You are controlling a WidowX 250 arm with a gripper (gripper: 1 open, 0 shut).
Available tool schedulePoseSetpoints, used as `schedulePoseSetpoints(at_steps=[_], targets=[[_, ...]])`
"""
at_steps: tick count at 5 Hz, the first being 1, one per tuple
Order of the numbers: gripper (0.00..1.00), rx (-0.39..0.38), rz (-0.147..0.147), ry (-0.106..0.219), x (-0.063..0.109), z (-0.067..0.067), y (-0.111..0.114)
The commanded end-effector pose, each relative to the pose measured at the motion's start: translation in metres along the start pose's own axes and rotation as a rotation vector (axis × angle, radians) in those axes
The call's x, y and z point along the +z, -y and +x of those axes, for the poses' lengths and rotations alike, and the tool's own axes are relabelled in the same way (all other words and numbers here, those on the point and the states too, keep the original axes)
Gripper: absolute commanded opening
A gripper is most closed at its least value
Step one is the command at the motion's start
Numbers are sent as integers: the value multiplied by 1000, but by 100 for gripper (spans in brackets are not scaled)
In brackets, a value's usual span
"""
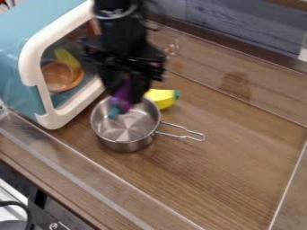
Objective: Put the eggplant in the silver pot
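The purple eggplant [122,97] hangs nearly upright, greenish stem end down, just above the silver pot [125,124]. My gripper [124,85] is shut on its upper part, with the black arm rising to the top edge. The steel pot sits on the wooden table at centre left, and its thin wire handle [182,135] points right. The eggplant's lower tip is over the pot's opening; I cannot tell whether it touches the pot.
A teal-and-white toy microwave [54,54] stands shut at the left, close behind the pot. A yellow banana-like toy [162,97] with a green tip lies just right of the gripper. A clear raised rim [72,180] runs along the table's front edge.
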State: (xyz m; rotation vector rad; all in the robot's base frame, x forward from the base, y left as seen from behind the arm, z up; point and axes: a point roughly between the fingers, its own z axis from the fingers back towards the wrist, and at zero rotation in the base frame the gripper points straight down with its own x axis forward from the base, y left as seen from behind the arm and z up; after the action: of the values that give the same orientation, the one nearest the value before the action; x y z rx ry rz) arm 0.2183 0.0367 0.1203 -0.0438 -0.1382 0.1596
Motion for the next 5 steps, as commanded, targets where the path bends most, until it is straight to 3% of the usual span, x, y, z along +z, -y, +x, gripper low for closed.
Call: schedulePoseSetpoints(at_steps=[1, 2, 5], targets=[[0, -4, 22, 26, -4, 4, -9], [0, -8, 42, 4, -15, 5, -11], [0, -15, 60, -32, -29, 8, -10]])
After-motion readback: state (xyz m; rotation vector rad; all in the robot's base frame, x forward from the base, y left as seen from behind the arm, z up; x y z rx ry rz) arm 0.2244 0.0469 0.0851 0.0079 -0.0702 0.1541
